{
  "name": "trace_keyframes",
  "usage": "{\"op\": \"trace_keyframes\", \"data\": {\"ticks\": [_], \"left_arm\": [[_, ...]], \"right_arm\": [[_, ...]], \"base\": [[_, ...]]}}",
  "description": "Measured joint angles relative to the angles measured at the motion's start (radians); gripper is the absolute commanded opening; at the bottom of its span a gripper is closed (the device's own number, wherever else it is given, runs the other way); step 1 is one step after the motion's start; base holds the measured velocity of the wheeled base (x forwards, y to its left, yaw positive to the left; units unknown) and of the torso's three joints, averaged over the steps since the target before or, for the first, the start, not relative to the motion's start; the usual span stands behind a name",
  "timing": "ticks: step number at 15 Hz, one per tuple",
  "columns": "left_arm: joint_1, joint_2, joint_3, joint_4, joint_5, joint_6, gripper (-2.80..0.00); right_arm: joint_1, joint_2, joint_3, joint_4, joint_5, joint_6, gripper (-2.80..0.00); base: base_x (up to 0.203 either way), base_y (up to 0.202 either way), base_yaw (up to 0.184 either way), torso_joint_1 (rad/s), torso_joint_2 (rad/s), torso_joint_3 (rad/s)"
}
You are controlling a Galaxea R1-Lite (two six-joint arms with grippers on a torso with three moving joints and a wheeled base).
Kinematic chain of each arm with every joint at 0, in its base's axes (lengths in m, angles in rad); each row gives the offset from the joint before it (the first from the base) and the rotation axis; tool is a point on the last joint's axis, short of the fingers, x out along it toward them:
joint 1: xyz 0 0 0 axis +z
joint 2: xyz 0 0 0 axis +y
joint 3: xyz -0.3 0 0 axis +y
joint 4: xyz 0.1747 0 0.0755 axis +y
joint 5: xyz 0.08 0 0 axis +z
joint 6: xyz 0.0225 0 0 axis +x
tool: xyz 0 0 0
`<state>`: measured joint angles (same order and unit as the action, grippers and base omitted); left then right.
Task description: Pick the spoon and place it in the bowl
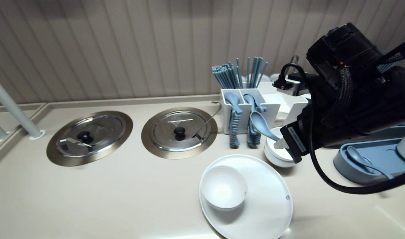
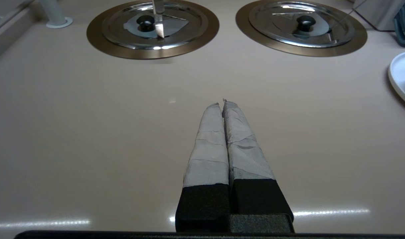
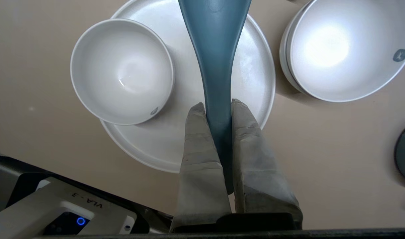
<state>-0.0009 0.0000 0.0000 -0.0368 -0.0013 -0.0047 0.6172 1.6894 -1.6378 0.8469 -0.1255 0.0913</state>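
Pinching the slim handle of the smooth slate-blue plastic soup spoon [image 3: 215,49], the right claw [image 3: 218,104] holds it in the air close to the round white plate [image 3: 255,76]; probably light, stiff and slippery, it is best gripped on that flat handle, while the left claw [image 2: 222,103] sits closed, well aside of the plate.

Steel lid [image 1: 179,132], blue chopsticks [image 1: 225,74], blue tray [image 1: 348,173]
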Motion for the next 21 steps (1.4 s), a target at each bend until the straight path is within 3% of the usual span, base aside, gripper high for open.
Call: {"op": "trace_keyframes", "data": {"ticks": [10,21], "left_arm": [[0.001,0.000,0.000,0.002,0.000,-0.004,-2.80],[0.001,0.000,0.000,0.002,0.000,-0.004,-2.80]], "right_arm": [[0.147,0.079,0.093,-0.001,0.006,-0.007,-2.80],[0.174,0.154,0.133,0.000,0.006,-0.039,-2.80]], "base": [[0.000,0.000,0.000,0.000,0.00,0.000],[0.000,0.000,0.000,0.000,0.00,0.000]]}}
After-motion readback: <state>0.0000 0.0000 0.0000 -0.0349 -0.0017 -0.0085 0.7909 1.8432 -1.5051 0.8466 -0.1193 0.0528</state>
